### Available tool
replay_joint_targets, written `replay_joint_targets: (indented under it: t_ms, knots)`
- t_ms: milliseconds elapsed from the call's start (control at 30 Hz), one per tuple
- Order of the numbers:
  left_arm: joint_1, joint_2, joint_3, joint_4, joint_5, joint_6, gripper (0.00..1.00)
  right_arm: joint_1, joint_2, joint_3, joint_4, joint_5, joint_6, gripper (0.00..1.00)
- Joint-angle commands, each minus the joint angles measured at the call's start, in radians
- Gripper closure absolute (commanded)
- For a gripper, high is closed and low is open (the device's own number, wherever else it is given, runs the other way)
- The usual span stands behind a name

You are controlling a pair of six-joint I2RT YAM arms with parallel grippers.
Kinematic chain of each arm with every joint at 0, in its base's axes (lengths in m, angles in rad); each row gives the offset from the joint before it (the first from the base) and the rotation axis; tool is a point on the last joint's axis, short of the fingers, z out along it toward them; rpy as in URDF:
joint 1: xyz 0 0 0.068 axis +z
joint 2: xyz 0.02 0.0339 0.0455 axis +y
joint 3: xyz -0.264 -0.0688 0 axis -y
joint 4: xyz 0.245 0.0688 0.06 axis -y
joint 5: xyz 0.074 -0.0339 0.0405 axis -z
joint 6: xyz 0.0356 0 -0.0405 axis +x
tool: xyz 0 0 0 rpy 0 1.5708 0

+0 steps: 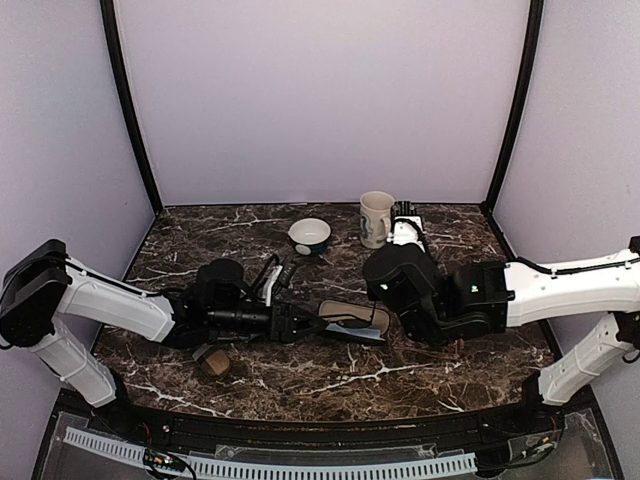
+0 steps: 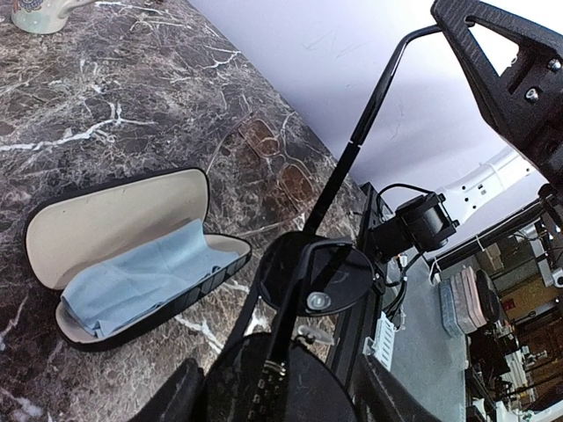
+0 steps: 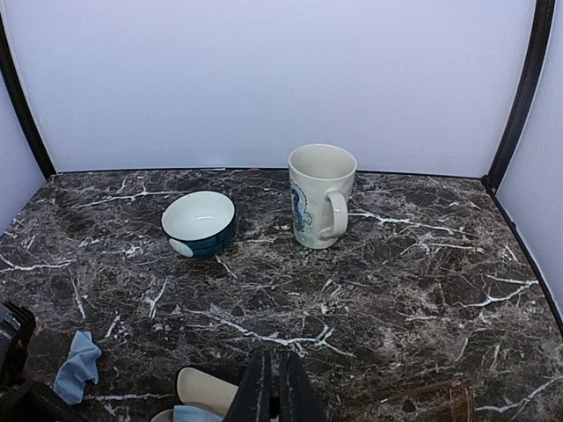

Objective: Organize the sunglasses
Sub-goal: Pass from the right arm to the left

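- Lavender walls close in a dark marble table veined in white. My two arms reach in from 9 and 3 o'clock and meet near its centre.
- At 7 o'clock of my left arm a small brown object lies on the marble, too blurred for me to name.
- My left gripper points toward 3 o'clock, its jaws part-way apart and clamped on the sunglasses. One dark lens sits by the lower finger, and a thin temple arm runs up to my right gripper's fingertips.
- The sunglasses are held off the marble, unfolded, just beside the open case and outside it.
- That black case lies at 3 o'clock of my left gripper, cream lining up, with a pale blue cloth in one half.
- In my left wrist view, clear-framed glasses with brownish lenses lie flat at 1 o'clock of the case.
- Toward 12 o'clock of the table stands a blue-and-white bowl, and near it at its 3 o'clock is an upright cream mug.
- My right gripper has its fingers pressed together, with the case's cream lining at their 7 o'clock.
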Motion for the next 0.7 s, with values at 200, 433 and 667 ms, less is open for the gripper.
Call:
replay_joint_targets:
  t_ms: [200, 433, 667]
  knots:
    - [-0.003, -0.047, 0.023, -0.065, -0.019, 0.002, 0.73, -0.008, 0.021, 0.004, 0.070, -0.062, -0.058, 0.77]
    - [-0.002, -0.047, 0.026, -0.069, -0.019, 0.006, 0.75, -0.015, 0.016, 0.000, 0.074, -0.103, -0.056, 0.68]
    - [0.000, -0.056, 0.025, -0.084, -0.027, 0.005, 0.80, -0.066, -0.057, -0.035, 0.085, -0.211, -0.031, 0.56]
